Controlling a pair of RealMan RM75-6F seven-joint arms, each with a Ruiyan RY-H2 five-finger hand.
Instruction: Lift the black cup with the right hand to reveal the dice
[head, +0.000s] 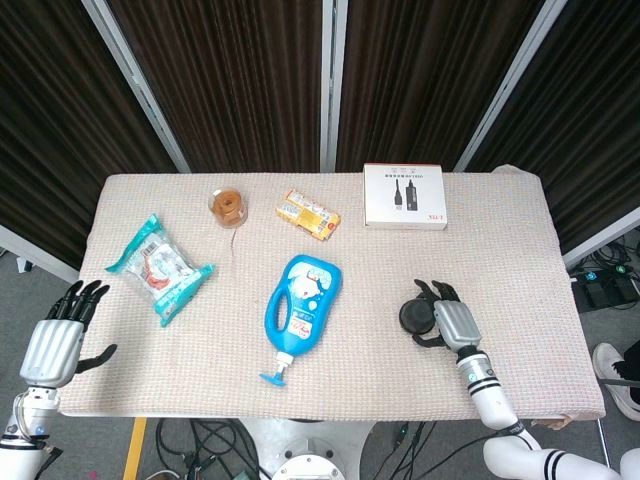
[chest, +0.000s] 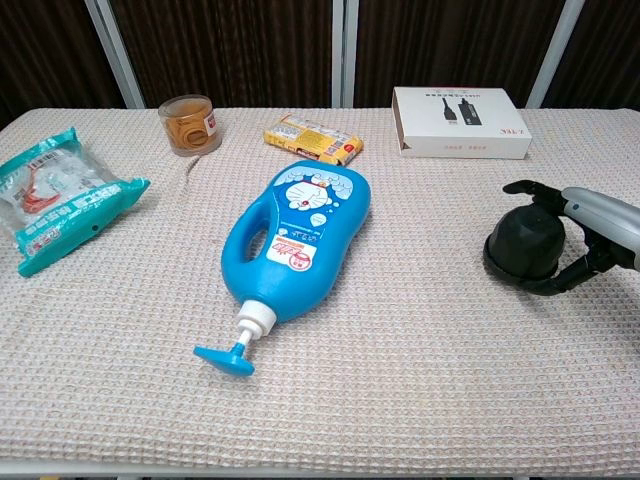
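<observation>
The black cup (chest: 523, 244) stands upside down at the right of the table, also seen from above as black cup (head: 413, 315). My right hand (chest: 583, 238) wraps it from the right side, fingers curled around its top and base; in the head view the right hand (head: 446, 318) meets only its right edge. The cup's rim looks slightly raised off the cloth, and no dice show under it. My left hand (head: 60, 332) hangs open off the table's left edge, fingers spread, holding nothing.
A blue pump bottle (chest: 293, 239) lies flat at mid-table. A teal snack bag (chest: 55, 196) lies at left. At the back are a glass jar (chest: 188, 123), a yellow packet (chest: 313, 138) and a white box (chest: 459, 122).
</observation>
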